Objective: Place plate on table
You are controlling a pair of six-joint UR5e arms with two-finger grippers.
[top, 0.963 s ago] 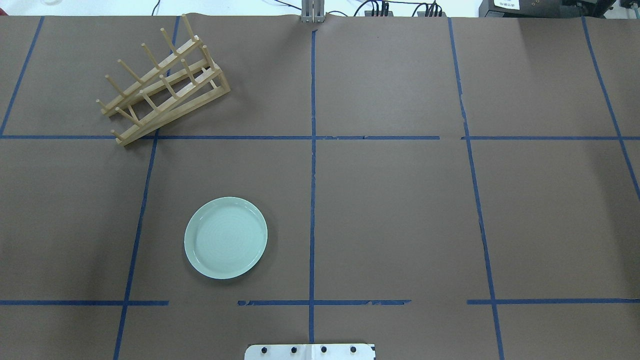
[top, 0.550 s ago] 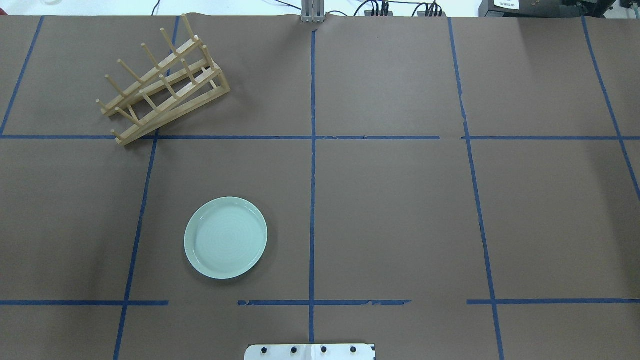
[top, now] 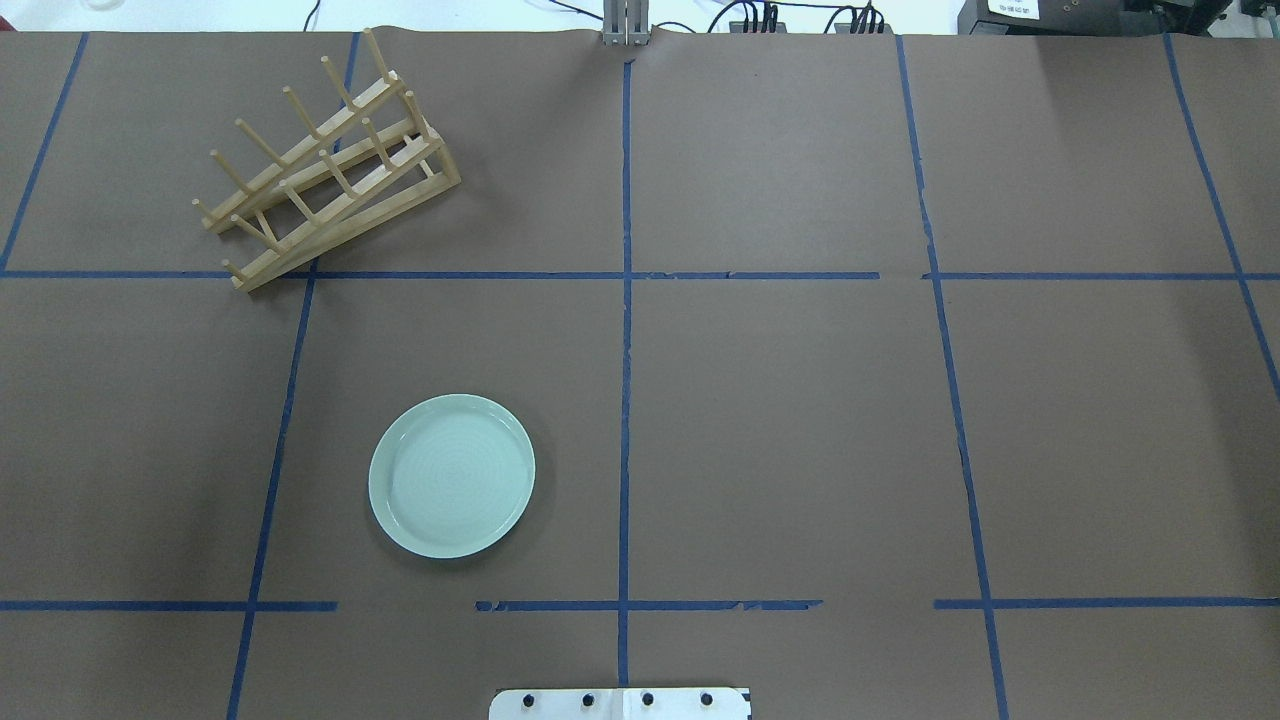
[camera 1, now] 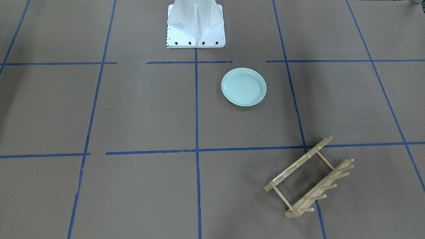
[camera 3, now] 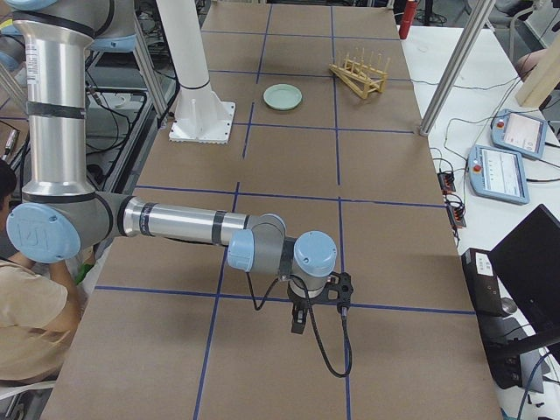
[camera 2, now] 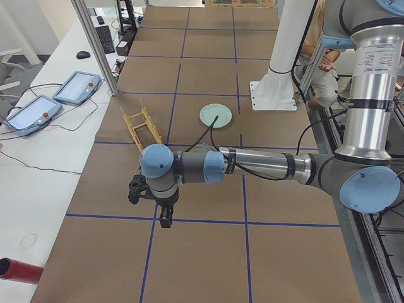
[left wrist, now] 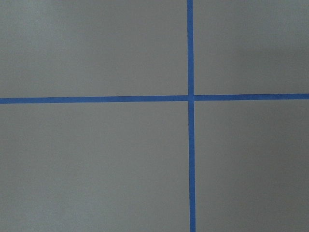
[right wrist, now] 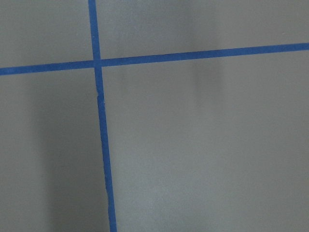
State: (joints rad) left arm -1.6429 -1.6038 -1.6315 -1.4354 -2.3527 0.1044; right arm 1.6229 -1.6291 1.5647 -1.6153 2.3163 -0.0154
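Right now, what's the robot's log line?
plate: flat on table | rack: empty, apart from plate | left pincer: far from plate | right pincer: far from plate

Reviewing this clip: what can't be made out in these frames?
Left claw: outside the overhead and front-facing frames; the exterior left view shows it small and dark, so open or shut is unclear.
Right claw: likewise, exterior right view only.
Round pale mint-green plate: outside both wrist views, which show only the brown paper table with blue tape.
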